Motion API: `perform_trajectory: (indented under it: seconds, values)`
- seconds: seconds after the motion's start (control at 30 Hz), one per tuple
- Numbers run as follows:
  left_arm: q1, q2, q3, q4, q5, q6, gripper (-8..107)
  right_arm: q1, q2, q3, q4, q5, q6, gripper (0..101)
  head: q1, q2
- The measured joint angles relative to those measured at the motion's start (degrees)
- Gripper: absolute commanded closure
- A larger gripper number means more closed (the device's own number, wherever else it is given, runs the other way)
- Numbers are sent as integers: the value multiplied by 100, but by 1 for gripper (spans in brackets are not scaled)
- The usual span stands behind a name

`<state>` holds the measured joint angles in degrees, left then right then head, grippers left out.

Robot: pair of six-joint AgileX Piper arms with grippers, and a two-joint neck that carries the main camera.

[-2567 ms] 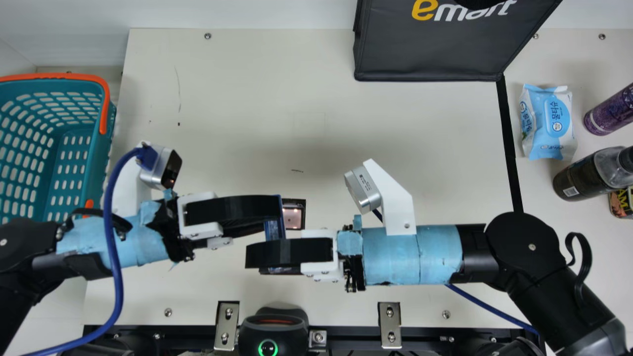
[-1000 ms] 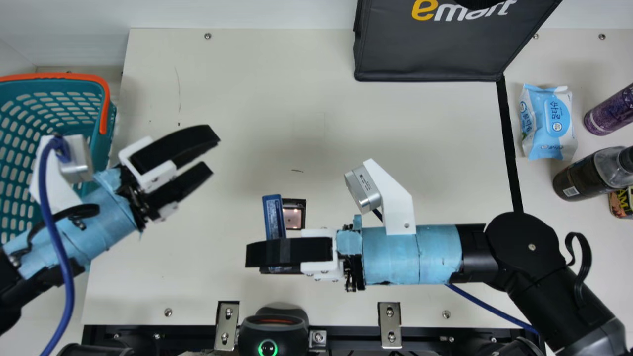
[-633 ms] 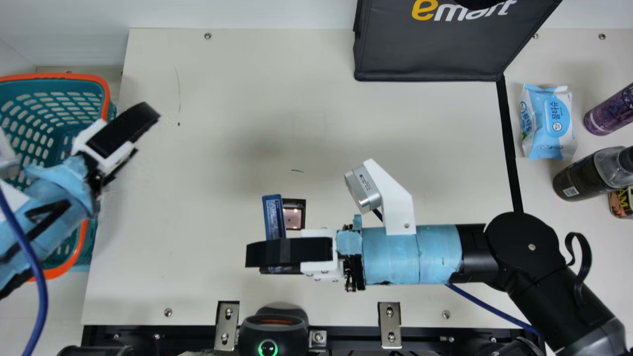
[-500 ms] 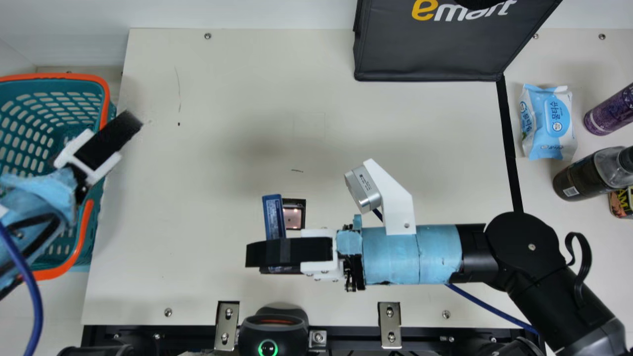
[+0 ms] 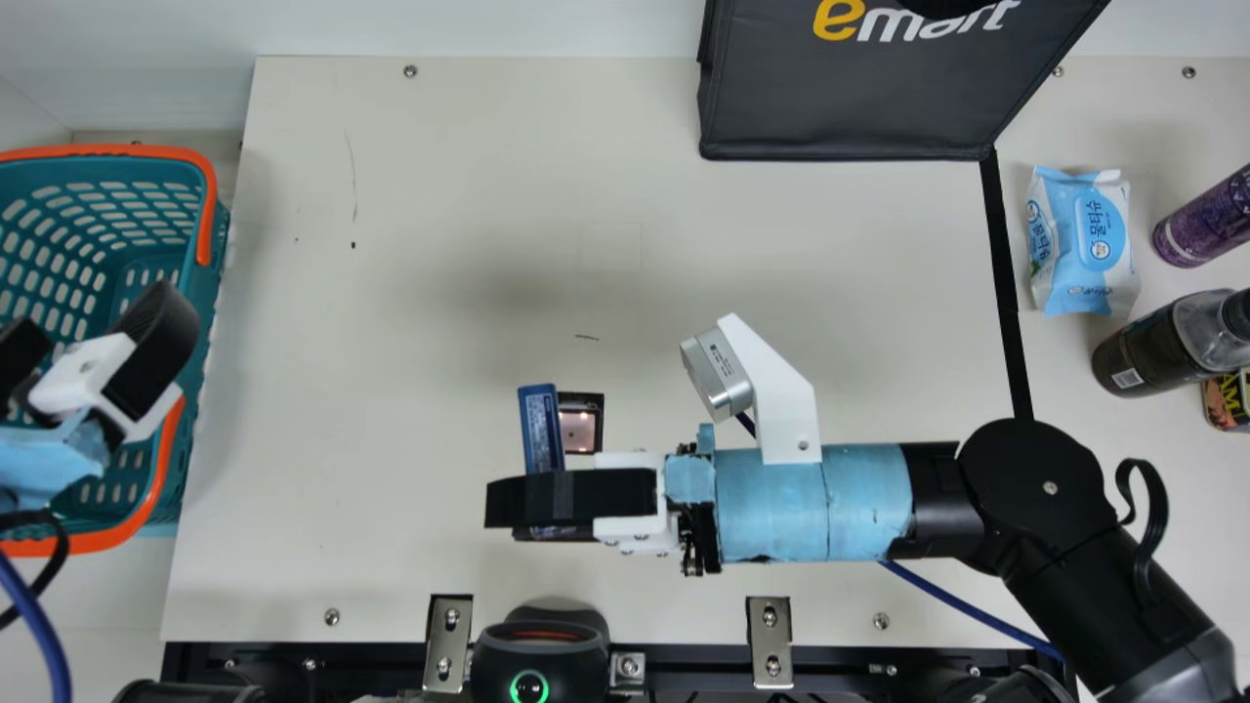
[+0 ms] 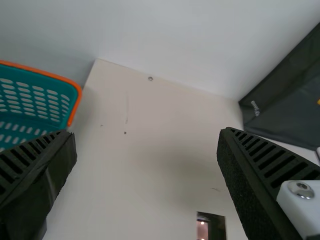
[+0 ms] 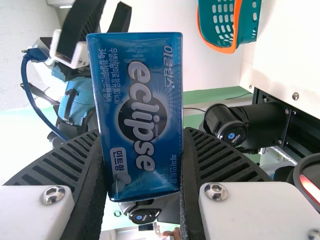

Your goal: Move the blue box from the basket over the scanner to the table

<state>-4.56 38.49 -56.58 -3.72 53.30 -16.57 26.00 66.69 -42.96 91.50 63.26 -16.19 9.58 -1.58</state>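
Note:
At the table's middle, my right gripper point(image 5: 508, 503) is shut on the blue box point(image 5: 541, 430), whose free end sticks out beside the left edge of the scanner's lit window point(image 5: 579, 430). The right wrist view has the box point(image 7: 142, 112) held upright, its broad printed face to the camera, between the fingers of the right gripper point(image 7: 142, 135). My left gripper point(image 5: 88, 317) stands open with nothing between its fingers, above the teal basket point(image 5: 186, 322) at far left. In the left wrist view, the left gripper point(image 6: 147, 135) has its fingers wide apart, the basket point(image 6: 35, 105) beyond one of them.
A dark bag point(image 5: 850, 98) stands at the back of the table point(image 5: 439, 244). On the right are a wipes pack point(image 5: 1084, 239), a dark bottle point(image 5: 1152, 347), a purple bottle point(image 5: 1206, 220) and a can. A black device point(image 5: 542, 649) sits at the front edge.
My left gripper has let go of the blue box and moved left, from the middle of the table to above the basket. The right arm and the box have stayed still.

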Motion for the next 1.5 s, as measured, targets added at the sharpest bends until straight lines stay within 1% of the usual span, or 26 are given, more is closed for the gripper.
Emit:
perform_trajectory:
  seconds: [0.2,0.43,0.57,0.73,0.8,0.87,0.93,1.07,1.23,1.4,1.5]
  values:
    - [-249,-16,-126,674,292,0,9,0,0,0,0,0,0,101,9,0]
    - [-249,-16,-126,738,297,0,9,7,-5,-57,-88,-16,78,101,9,0]
    - [-249,-16,-126,738,297,0,9,136,3,-253,-525,-418,351,101,0,0]
    - [-249,-16,-126,738,297,0,9,427,36,-615,-1407,-873,890,101,9,-9]
    - [-249,-16,-126,738,297,0,9,567,79,-781,-1855,-1097,1191,101,9,0]
    - [-249,-16,-126,738,297,0,9,714,106,-923,-2296,-1222,1506,101,9,0]
    - [-249,-16,-126,738,297,0,9,841,129,-1071,-2727,-1274,1822,101,9,0]
    - [-249,-16,-126,738,297,0,9,1070,178,-1395,-3784,-1212,2498,101,0,0]
    - [-249,-16,-126,738,297,0,9,1362,225,-1786,-5054,-923,3371,101,9,0]
    - [-249,-16,-126,738,297,0,9,1664,320,-2110,-6205,-622,4038,101,9,0]
    - [-249,-16,-126,738,297,0,9,1886,407,-2282,-6788,-532,4370,101,9,0]
